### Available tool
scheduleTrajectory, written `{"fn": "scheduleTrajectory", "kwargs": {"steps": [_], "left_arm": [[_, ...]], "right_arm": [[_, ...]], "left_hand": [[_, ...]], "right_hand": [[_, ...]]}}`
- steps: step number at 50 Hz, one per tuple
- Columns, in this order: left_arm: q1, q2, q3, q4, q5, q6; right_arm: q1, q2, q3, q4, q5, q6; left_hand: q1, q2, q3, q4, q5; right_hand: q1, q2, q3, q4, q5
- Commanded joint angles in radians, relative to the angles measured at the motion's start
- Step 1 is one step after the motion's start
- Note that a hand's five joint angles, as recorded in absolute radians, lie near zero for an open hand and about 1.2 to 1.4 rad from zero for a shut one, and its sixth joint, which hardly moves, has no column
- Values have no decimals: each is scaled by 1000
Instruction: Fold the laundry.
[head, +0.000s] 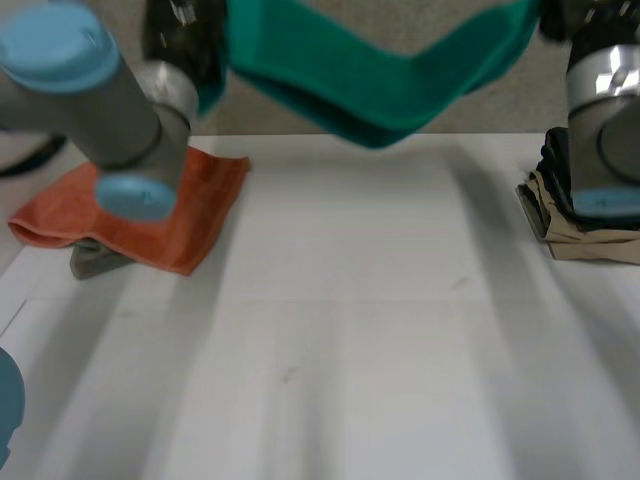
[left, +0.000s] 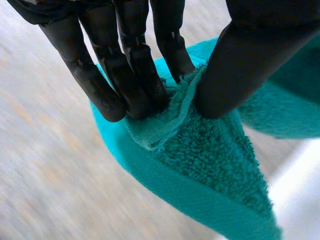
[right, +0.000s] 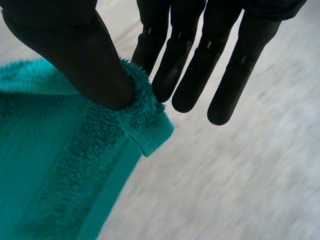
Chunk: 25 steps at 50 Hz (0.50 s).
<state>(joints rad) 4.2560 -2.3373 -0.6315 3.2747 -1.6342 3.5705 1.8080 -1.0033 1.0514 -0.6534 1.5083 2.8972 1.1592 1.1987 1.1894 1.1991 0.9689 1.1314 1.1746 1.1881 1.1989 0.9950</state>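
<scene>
Holding a teal terry towel (head: 380, 90) aloft over the far side of the white counter (head: 350, 350), sagging in the middle. Pinching one end's hem between thumb and fingers (left: 135, 85) of the left hand (left: 250, 65); pinching the opposite corner likewise in the right hand (right: 95, 60). Calling for level hands and a taut top edge, judging by the sag, before lowering flat between the orange towel (head: 160, 215) and the folded stack (head: 590, 235).

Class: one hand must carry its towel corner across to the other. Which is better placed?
Probably the left hand: its fingers and thumb pinch a bunched fold of the teal towel. The right hand nips only the corner's tip.
</scene>
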Motion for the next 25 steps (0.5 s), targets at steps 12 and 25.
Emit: {"fn": "scheduleTrajectory", "kwargs": {"steps": [12, 25], "left_arm": [[30, -4, -579, -182, 14, 254], [31, 33, -582, -135, 22, 232]], "right_arm": [[-52, 74, 384, 327, -161, -269], [-61, 35, 406, 339, -164, -273]], "left_hand": [[237, 198, 207, 197, 253], [-262, -301, -292, -302, -246]], "right_hand": [[265, 222, 208, 197, 227], [265, 222, 208, 197, 227]]}}
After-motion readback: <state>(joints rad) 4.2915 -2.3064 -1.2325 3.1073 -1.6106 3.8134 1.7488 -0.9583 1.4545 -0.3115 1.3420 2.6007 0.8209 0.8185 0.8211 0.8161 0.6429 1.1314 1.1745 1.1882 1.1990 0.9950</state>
